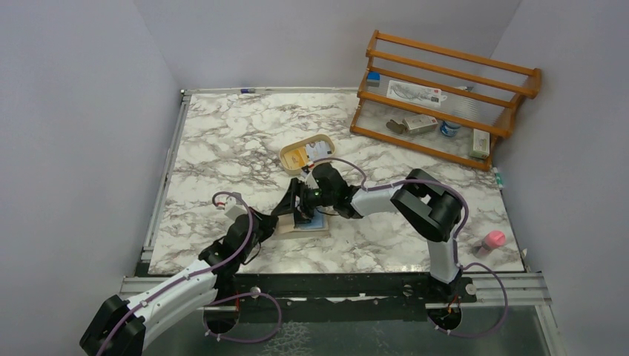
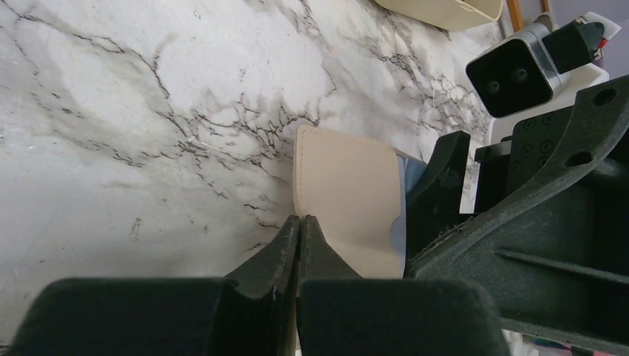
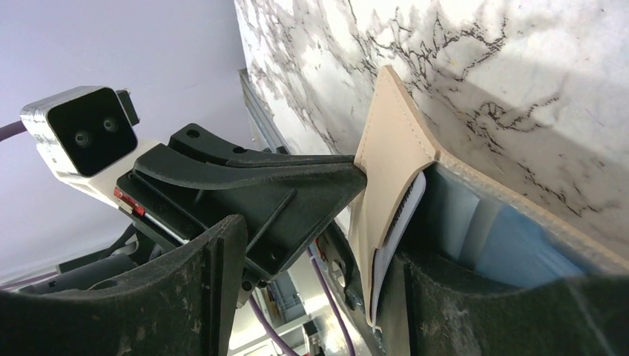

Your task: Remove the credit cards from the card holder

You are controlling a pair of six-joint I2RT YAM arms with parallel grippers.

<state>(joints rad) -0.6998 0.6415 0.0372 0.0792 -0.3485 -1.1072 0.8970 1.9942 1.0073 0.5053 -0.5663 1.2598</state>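
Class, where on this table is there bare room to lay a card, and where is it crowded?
Bare: marble between the tray and the left edge; also between the rack and the pink object. Crowded: the middle, around the wallet.

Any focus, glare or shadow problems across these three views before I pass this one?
Top external view: even, soft light, sharp, though the arms cover most of the card holder. Left wrist view: the table reads bright, a little washed out; the left gripper is blurred close up. Right wrist view: the right gripper is dark and soft, the credit cards in focus.
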